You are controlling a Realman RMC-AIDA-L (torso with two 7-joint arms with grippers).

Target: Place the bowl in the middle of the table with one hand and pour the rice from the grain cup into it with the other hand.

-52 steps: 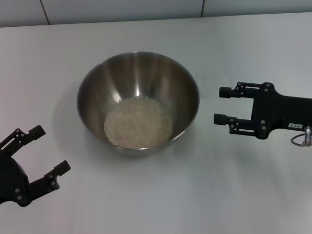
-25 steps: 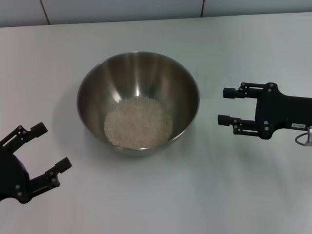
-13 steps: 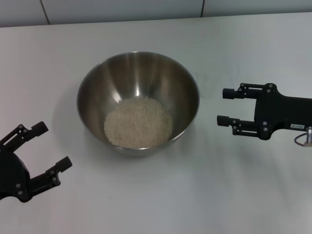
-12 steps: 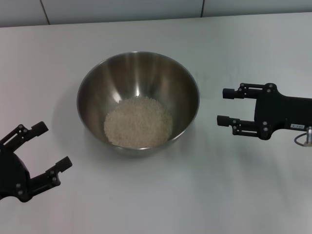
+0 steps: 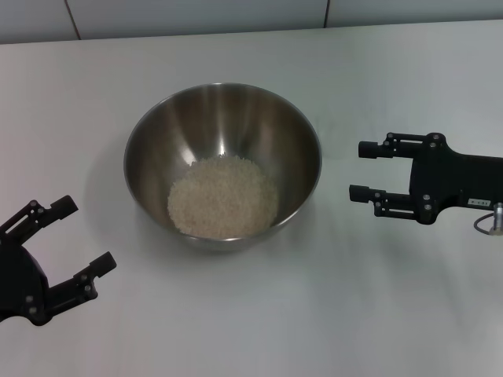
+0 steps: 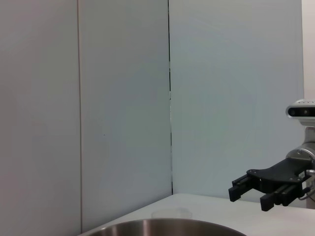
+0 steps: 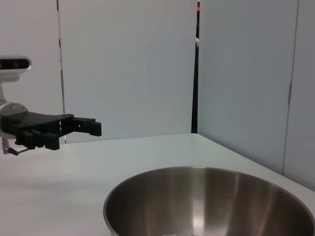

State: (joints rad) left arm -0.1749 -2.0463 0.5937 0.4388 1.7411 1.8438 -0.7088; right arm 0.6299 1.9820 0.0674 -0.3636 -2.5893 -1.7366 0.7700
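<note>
The steel bowl (image 5: 222, 126) stands on the white table (image 5: 251, 314), near its middle, with a flat pale heap of rice (image 5: 223, 197) in its bottom. My left gripper (image 5: 86, 236) hovers open and empty at the front left, well clear of the bowl. To the bowl's right, my right gripper (image 5: 358, 170) is open and empty, fingers pointing at the bowl with a small gap to its rim. The bowl's rim (image 6: 167, 228) and wall (image 7: 211, 201) show in the wrist views. The grain cup does not show in the head view; a faint translucent shape (image 6: 171, 213) sits just beyond the rim.
A grey panelled wall (image 5: 196, 16) runs along the table's far edge. Bare white tabletop lies in front of the bowl and on both sides. Each wrist view shows the other arm's gripper far off: right gripper (image 6: 246, 189), left gripper (image 7: 93, 128).
The right gripper has drawn back slightly to the right, away from the bowl, then held still. The left gripper has barely shifted. Bowl and rice are unmoved.
</note>
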